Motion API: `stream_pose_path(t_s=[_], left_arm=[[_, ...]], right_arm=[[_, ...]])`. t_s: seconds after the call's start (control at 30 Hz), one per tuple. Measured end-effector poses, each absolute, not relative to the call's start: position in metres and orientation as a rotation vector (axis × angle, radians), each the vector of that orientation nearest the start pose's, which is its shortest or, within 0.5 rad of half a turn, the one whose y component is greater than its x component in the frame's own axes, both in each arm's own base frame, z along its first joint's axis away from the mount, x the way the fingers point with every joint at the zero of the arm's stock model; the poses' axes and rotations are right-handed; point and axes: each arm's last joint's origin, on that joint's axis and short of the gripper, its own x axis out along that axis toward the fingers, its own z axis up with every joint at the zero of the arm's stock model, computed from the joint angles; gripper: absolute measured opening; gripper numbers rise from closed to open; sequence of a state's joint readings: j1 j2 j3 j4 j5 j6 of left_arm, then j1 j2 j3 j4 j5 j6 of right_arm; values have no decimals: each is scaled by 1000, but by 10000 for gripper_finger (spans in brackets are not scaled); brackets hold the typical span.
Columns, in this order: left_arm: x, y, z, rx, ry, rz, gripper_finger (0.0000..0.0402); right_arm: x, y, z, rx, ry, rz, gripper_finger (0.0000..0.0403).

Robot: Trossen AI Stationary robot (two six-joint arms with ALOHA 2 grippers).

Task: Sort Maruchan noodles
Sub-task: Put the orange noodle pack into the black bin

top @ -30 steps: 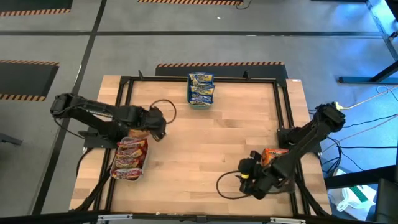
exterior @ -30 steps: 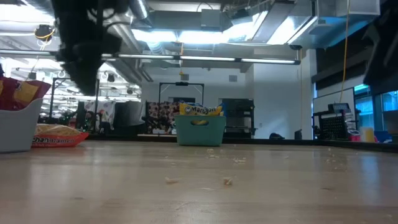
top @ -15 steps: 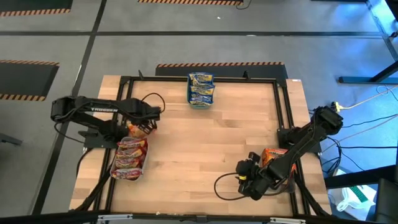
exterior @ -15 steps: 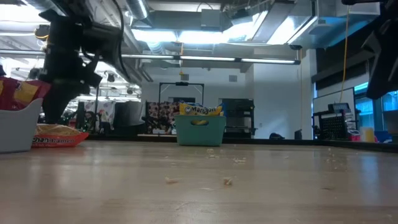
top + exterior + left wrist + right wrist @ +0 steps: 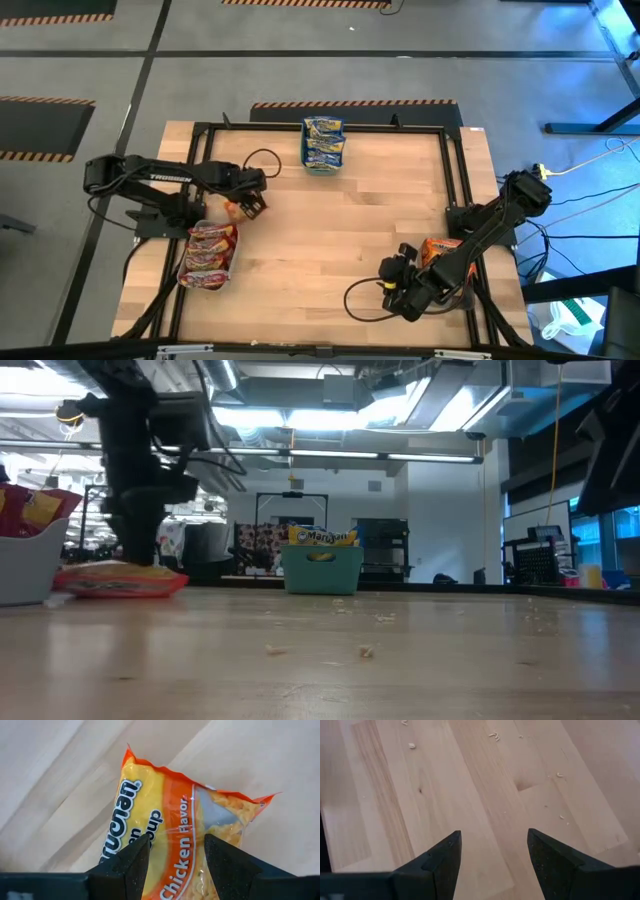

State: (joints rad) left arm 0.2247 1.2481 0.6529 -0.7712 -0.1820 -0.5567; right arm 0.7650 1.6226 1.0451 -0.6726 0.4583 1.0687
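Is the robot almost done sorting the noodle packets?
Nearly, it seems. Blue-and-yellow packets sit in the teal bin, red-pink ones fill the grey bin, and orange ones lie by the right gripper. One orange chicken packet lies loose on the table; the open left gripper hovers over it.

Light: bright, even, from ceiling strips (image 5: 330, 415).
Glare: sheen on packet (image 5: 165, 840) wrapper.
Blur: near tabletop (image 5: 320, 660) soft in low view.
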Motion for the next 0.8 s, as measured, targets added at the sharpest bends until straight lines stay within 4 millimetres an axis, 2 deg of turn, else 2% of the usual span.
stream_pose_path(t_s=[0.33, 0.53, 0.8], left_arm=[[223, 34, 155, -414, 1146, 543, 185], [241, 11, 159, -418, 1012, 351, 185], [252, -14, 166, -391, 904, 187, 185]], right_arm=[[227, 200, 195, 256, 996, -283, 214], [227, 200, 195, 257, 998, -282, 214], [228, 201, 196, 264, 986, -269, 214]])
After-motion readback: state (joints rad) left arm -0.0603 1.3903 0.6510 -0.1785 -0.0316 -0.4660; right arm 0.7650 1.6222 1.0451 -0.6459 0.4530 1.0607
